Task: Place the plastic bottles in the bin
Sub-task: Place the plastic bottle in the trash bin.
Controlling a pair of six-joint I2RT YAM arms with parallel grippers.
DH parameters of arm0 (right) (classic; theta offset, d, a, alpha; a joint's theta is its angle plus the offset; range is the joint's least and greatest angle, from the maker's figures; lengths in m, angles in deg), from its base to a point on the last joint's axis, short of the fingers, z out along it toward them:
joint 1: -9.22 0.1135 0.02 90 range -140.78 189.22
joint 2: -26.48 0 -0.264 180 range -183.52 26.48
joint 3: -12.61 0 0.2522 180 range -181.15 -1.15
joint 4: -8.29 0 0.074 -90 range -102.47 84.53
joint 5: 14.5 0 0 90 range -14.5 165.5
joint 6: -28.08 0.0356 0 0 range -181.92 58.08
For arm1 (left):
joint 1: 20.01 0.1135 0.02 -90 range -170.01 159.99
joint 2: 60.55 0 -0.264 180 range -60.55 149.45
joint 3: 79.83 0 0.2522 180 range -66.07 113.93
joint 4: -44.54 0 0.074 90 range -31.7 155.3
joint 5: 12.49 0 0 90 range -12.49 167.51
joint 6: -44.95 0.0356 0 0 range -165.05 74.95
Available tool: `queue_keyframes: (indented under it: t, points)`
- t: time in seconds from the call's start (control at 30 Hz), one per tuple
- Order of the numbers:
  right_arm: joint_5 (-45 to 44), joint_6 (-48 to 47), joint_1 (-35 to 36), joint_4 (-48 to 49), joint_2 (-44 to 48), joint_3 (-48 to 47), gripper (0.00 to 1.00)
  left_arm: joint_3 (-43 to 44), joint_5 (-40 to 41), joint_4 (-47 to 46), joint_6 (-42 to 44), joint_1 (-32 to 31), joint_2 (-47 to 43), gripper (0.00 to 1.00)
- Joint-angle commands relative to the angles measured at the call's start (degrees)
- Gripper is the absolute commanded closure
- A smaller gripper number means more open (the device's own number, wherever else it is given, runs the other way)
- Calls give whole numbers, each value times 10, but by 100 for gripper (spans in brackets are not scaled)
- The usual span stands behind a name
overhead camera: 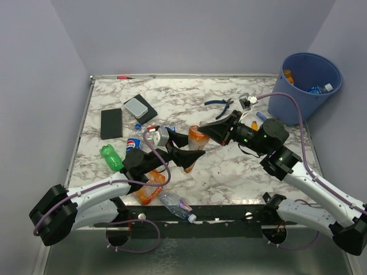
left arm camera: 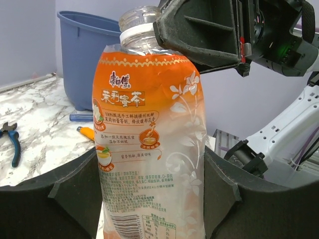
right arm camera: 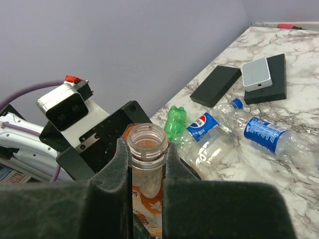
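Between the left gripper [left arm camera: 149, 159] fingers: orange-labelled bottle [left arm camera: 149, 99], pads on both sides of its body, opening to let it go. Right gripper [right arm camera: 146, 149] pinches the same bottle at the neck, just under the open mouth. Only the right hand is closed on it, the two hands facing each other over mid-table [overhead camera: 229, 177]. Cannot tell if its base touches the marble. Just behind the left hand, toward the near edge: crushed orange bottle [overhead camera: 150, 189] and clear bottle [overhead camera: 176, 206], both lying down. Beside the left hand on its outer side: green bottle [right arm camera: 174, 122], Pepsi bottle [right arm camera: 209, 134], blue-labelled bottle [right arm camera: 269, 134], all lying flat. Past those: black slab [right arm camera: 215, 85], then second black slab [right arm camera: 279, 74] with grey box [right arm camera: 256, 73] on top. Beyond the right hand: blue-handled pliers [overhead camera: 218, 105]. Farthest out, behind the right hand at the far right corner: bin [overhead camera: 312, 57], upright, a few bottles already inside.
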Motion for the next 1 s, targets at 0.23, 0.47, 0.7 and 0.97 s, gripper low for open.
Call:
queue_keyframes:
  t: [0.23, 0.47, 0.7, 0.97]
  points:
    - [-43, -33, 0, -70, 13, -45, 100, 2, 27, 16, 23, -10, -30, 1]
    - [-159, -123, 0, -201, 40, -143, 100, 0, 49, 30, 31, -15, -49, 1]
    - [-378, -259, -1, -304, 56, -284, 100, -1, 154, 78, 69, -21, -84, 1]
    - [-577, -494, 0, -214, 5, -405, 100, 5, 239, 121, 91, -27, -102, 1]
